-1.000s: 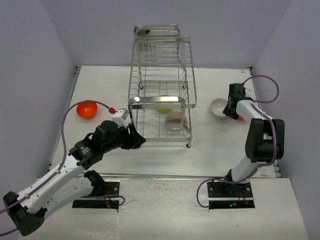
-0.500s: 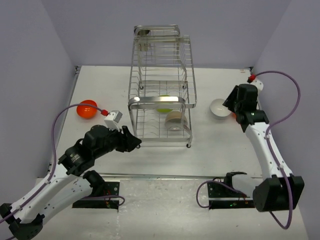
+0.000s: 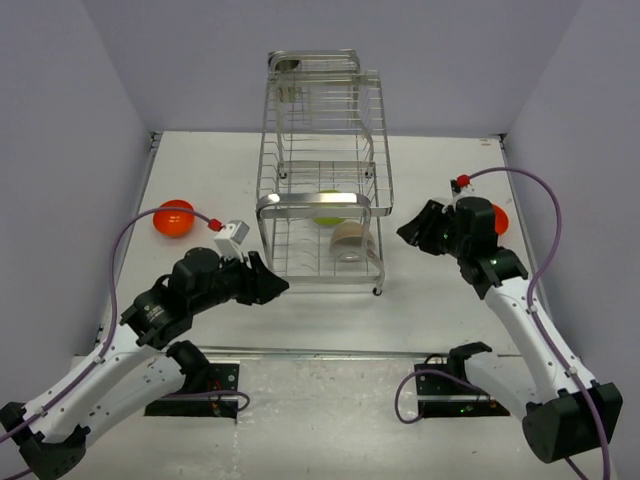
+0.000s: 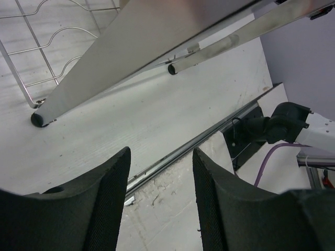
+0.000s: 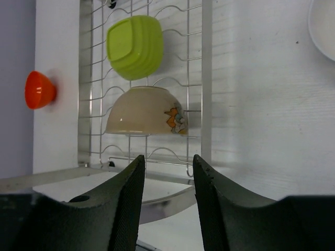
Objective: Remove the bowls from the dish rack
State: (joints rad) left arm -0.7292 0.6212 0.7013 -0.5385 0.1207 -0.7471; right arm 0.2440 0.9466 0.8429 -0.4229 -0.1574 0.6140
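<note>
the left arm is stretching toward the dish rack (image 3: 325, 180), the left gripper (image 4: 159, 157) gaping open and empty well above the table. the right arm is angling in from the right, the right gripper (image 5: 167, 162) also spread and holding nothing, facing the lower tier where the beige bowl (image 5: 144, 111) and the lime-green bowl (image 5: 135, 47) are sitting. one orange bowl (image 3: 173, 219) is lying on the white table (image 3: 440, 300) at far left. lilac walls are enclosing it.

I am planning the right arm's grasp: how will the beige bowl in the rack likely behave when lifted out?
The beige bowl looks glazed and glossy, so probably rigid, slippery and breakable. It stands on edge between the dish rack wires, so it may roll or snag when nudged.
</note>
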